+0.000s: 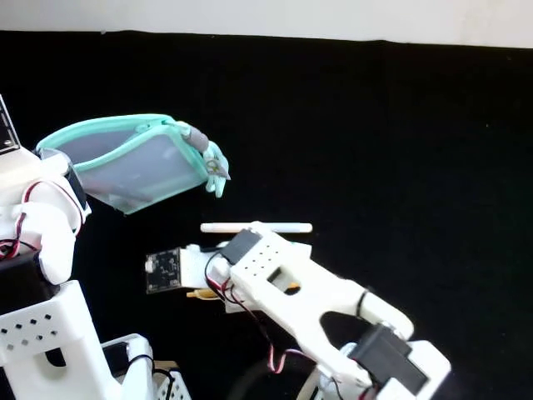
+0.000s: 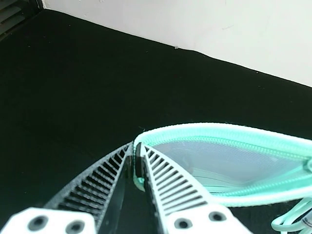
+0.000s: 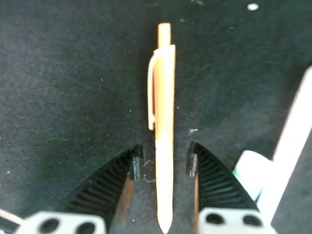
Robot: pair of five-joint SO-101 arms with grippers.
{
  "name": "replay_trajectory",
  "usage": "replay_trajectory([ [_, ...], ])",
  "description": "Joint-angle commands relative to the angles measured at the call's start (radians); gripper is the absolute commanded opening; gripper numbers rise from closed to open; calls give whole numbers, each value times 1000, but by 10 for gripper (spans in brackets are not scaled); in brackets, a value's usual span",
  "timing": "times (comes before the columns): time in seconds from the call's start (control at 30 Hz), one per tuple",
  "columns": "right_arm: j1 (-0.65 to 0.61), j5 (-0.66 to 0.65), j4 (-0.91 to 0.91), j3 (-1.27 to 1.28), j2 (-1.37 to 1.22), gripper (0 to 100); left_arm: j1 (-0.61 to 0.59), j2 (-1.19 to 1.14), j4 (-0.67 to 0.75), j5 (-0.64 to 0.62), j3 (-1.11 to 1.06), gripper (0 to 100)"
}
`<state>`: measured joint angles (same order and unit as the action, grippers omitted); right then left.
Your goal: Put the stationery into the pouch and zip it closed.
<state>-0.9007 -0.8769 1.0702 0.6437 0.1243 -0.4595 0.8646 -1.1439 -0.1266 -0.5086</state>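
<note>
A teal pouch [image 1: 137,162] with a grey mesh side hangs tilted above the black table, its zipper mouth [image 2: 229,134] gaping. My left gripper [image 2: 137,163] is shut on the pouch's rim at the corner far from the zip pull [image 1: 216,171]. An orange pen [image 3: 165,122] lies on the cloth between the fingers of my right gripper [image 3: 165,163]. That gripper is open, with a small gap on each side of the pen. In the high view the pen's end [image 1: 195,293] pokes out under the right wrist. A white pen [image 1: 256,227] lies just beyond the right arm.
The black cloth [image 1: 400,142] covers the table up to a white wall at the back. In the right wrist view, the white pen [image 3: 292,136] lies close beside one finger. The left arm's white base [image 1: 50,333] stands at the front left.
</note>
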Motion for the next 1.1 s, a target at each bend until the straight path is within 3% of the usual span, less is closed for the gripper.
replay_trajectory([
  [0.0, -2, -34, -51, -33, -45, 152, -8, -36, -17, 5, -7, 6],
  [0.3, 2, -35, -170, -33, -159, 152, -10, -38, -20, 5, -8, 6],
  [0.63, 33, -35, -176, -93, -245, 148, -12, -38, -20, 5, -12, 6],
  [0.83, 33, -34, -176, -94, -268, 2, -12, -38, -20, 5, -12, 6],
  [1.07, 47, -28, -176, -96, -262, 6, -12, -38, -20, 5, -13, 6],
])
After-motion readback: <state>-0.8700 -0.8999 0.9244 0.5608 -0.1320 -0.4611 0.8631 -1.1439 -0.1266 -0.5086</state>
